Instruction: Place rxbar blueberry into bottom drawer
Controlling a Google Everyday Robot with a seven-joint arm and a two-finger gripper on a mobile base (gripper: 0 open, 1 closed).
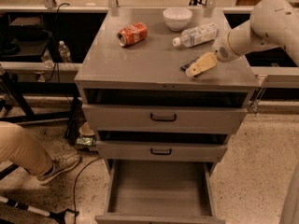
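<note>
The rxbar blueberry is a small dark flat bar lying on the grey cabinet top, mostly covered by my gripper. My gripper, with tan fingers, comes in from the right and rests over the bar near the top's front right. The bottom drawer is pulled open below, a wide plain grey tray with nothing in it.
A red can, a white bowl and a clear plastic bottle lie on the cabinet top. Two shallower drawers with black handles sit above the open one. A person's leg and shoe are at the left.
</note>
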